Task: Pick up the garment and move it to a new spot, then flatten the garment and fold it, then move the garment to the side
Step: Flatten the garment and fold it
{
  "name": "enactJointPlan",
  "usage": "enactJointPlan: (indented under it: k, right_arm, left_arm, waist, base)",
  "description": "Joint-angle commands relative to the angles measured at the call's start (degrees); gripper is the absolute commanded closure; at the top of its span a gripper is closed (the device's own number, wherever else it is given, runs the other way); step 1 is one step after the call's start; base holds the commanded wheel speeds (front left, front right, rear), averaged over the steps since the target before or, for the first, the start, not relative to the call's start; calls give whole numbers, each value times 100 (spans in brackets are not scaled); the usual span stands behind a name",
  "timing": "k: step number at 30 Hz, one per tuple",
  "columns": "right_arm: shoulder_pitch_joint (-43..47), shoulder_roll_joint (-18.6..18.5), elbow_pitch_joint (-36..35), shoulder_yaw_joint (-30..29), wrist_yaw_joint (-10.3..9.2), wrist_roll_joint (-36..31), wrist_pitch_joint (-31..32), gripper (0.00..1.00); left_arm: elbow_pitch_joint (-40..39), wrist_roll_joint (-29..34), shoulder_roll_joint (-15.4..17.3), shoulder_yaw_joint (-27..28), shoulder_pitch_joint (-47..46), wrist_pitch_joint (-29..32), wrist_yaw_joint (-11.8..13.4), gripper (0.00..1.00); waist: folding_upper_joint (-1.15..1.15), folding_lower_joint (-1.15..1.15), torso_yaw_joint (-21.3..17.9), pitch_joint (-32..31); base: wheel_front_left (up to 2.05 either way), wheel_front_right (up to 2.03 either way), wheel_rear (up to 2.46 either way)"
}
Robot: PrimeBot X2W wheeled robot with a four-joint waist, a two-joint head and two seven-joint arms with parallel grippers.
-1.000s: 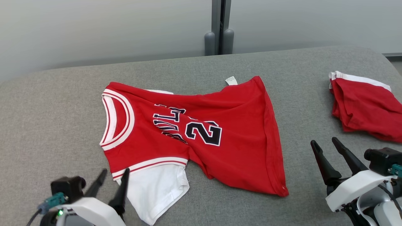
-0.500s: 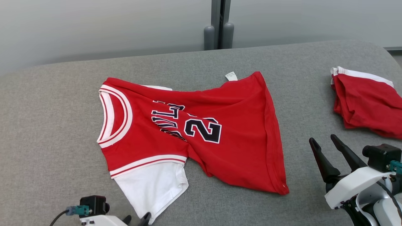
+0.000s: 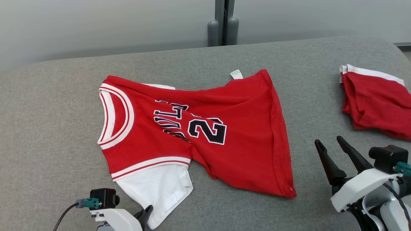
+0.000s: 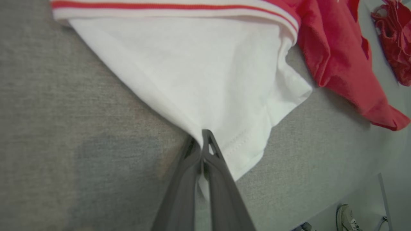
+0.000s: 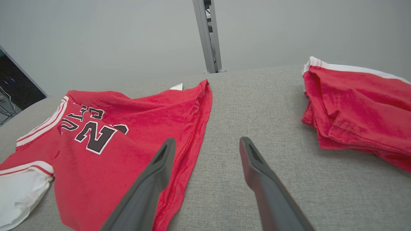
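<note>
A grey fabric-covered table (image 3: 48,144) stands before a pale wall. In its middle lies a red basketball jersey (image 3: 250,106), long axis running across the table, neck towards the robot's left and hem to its right. At the near edge the left gripper (image 4: 203,136) is pinched tight on the hem of the jersey's white sleeve (image 3: 157,189). The right gripper (image 3: 327,140) hovers spread wide and empty, near the hem but apart from it. Creased black lettering (image 3: 207,130) shows "ULL" and "2". The small white tag (image 3: 236,73) is too small to read.

White wrist shells (image 3: 359,187), long dark fingers (image 3: 329,163), black camera blocks (image 3: 387,157), seemingly teal cable plugs (image 3: 86,203).
</note>
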Motion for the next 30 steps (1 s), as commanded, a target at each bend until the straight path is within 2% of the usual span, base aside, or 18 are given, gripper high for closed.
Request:
enactJointPlan:
  k: [1, 8, 14, 21, 22, 23, 26, 27, 30]
  right_arm:
    - [-40, -13, 23, -13, 1, -30, -25, 0]
    - [13, -58, 18, -123, 1, -68, -38, 0]
    - [110, -40, 6, -277, 1, -136, 36, 0]
    - [163, -50, -61, -272, 0, -164, 211, 0]
    - [165, -67, -72, -288, 1, -164, 238, 0]
    - [176, -84, -84, -302, 1, -162, 251, 0]
    - [224, -115, -122, -336, 1, -148, 293, 0]
    - [316, -156, -165, -405, 1, -124, 311, 0]
    - [471, -252, -324, -493, 1, -165, 244, 0]
  left_arm:
    - [55, 49, 15, -29, -36, -19, -17, 100]
    - [-367, 236, 514, 87, 150, -54, 133, 100]
    - [-1020, 326, 1113, 268, 480, 140, 557, 100]
    - [-1074, 339, 1448, 440, 708, 283, 977, 98]
    - [-1066, 369, 1446, 423, 723, 275, 1016, 46]
    - [-1085, 371, 1416, 410, 745, 246, 1040, 0]
    - [-1172, 405, 1378, 440, 772, 153, 1100, 0]
    - [-1273, 566, 1390, 517, 773, -64, 1265, 0]
    - [-1505, 858, 1351, 626, 800, -524, 1534, 0]
  waist:
    - [0, 0, 40, -24]
    - [0, 0, 211, -91]
    - [0, 0, 351, -135]
    - [0, 0, 402, -157]
    - [0, 0, 405, -161]
    - [0, 0, 408, -166]
    - [0, 0, 409, -184]
    - [0, 0, 408, -222]
    - [0, 0, 402, -286]
  base:
    - [0, 0, 0]
    - [0, 0, 0]
    - [0, 0, 0]
    - [0, 0, 0]
    - [0, 0, 0]
    - [0, 0, 0]
    - [0, 0, 0]
    - [0, 0, 0]
    - [0, 0, 0]
